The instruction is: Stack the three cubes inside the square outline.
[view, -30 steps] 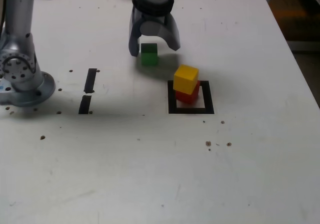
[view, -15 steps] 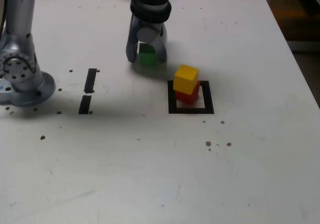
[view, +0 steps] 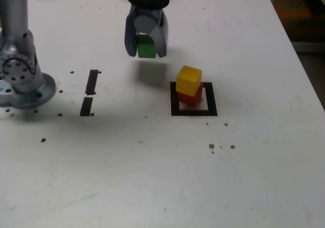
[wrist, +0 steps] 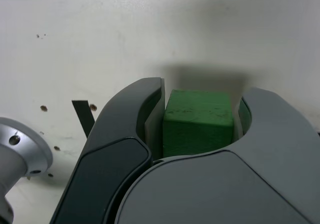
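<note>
Jaws of the grey gripper (view: 146, 49) are pinched narrow against both sides of the small green cube (view: 146, 47), holding it clear of the white bench (view: 152, 162), its shadow below. Nearby, a yellow cube (view: 189, 80) sits atop a red cube (view: 191, 95) inside the black tape square outline (view: 194, 112).

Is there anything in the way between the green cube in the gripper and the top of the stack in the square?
Nothing visible. The gripper holds the green cube off the table, and only bare table lies between it and the yellow cube sitting on the red cube in the square outline.
</note>
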Robot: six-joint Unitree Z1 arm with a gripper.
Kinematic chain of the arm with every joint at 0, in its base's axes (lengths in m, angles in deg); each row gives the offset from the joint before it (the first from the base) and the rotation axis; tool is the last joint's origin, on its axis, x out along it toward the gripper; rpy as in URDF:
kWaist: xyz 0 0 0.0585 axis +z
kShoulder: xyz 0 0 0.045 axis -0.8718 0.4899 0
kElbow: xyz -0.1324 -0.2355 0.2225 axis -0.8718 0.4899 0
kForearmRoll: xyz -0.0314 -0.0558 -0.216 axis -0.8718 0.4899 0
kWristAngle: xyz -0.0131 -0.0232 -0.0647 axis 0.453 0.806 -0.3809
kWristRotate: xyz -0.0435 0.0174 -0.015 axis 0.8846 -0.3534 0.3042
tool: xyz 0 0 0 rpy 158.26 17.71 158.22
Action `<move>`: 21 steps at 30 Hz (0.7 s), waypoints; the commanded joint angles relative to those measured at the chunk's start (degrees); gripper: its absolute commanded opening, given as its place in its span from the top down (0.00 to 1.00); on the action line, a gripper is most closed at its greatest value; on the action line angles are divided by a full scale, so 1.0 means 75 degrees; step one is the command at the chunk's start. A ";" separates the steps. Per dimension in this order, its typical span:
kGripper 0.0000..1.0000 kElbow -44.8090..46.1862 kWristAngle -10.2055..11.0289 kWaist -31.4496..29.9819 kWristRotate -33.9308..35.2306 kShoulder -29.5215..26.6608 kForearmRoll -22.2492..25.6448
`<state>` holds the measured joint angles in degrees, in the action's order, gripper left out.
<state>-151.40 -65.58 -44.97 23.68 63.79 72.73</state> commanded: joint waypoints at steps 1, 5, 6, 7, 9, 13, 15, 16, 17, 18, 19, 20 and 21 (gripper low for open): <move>0.90 -0.0403 -0.0002 -0.0234 0.0084 -0.0326 0.0557; 0.90 -0.1207 -0.0036 -0.0781 0.0250 -0.0650 0.1467; 0.90 -0.1391 -0.0057 -0.0926 0.0289 -0.0692 0.1645; 0.90 -0.1567 -0.0079 -0.1073 0.0327 -0.0720 0.1800; 0.90 -0.1964 -0.0124 -0.1435 0.0422 -0.0732 0.2103; 0.90 -0.2558 -0.0133 -0.2104 0.0667 -0.0650 0.2383; 0.90 -0.2752 -0.0134 -0.2400 0.0832 -0.0576 0.2402; 0.90 -0.2818 -0.0135 -0.2531 0.0914 -0.0531 0.2388; 0.90 -0.2870 -0.0137 -0.2649 0.0995 -0.0477 0.2365; 0.90 -0.2911 -0.0139 -0.2757 0.1071 -0.0415 0.2331; 0.89 -0.2943 -0.0141 -0.2855 0.1140 -0.0348 0.2285; 0.89 -0.2968 -0.0141 -0.2943 0.1199 -0.0275 0.2235; 0.89 -0.2985 -0.0141 -0.3018 0.1247 -0.0197 0.2180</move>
<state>-173.34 -66.56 -67.18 32.80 61.72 89.41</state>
